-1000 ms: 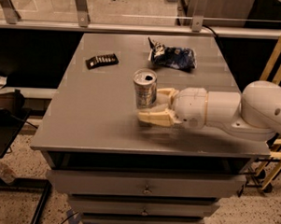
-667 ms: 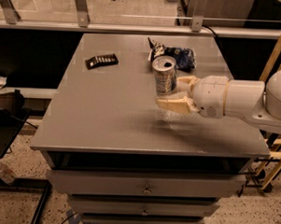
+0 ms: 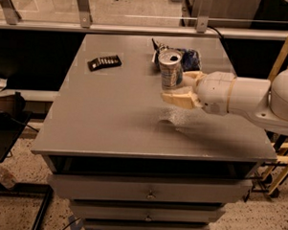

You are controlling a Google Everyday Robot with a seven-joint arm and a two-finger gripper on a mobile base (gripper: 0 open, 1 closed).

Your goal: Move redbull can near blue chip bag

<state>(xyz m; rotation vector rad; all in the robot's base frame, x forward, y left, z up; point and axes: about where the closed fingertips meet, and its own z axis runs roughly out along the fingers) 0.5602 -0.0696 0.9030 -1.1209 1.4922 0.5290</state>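
Note:
The redbull can [image 3: 171, 69] is a slim silver can with blue-grey markings and an open pull-tab top. My gripper [image 3: 179, 88] is shut on the can's lower part and holds it upright above the grey table [image 3: 110, 115]. The arm comes in from the right. The blue chip bag [image 3: 188, 58] is a wrinkled dark blue foil bag at the back of the table, just behind and to the right of the can, partly hidden by it.
A flat black rectangular packet [image 3: 104, 62] lies at the back left of the table. A glass railing runs behind the table. Drawers sit below the front edge. A yellow frame [image 3: 284, 60] stands at the right.
My gripper has carried the can from the middle of the table toward the back, toward the blue chip bag.

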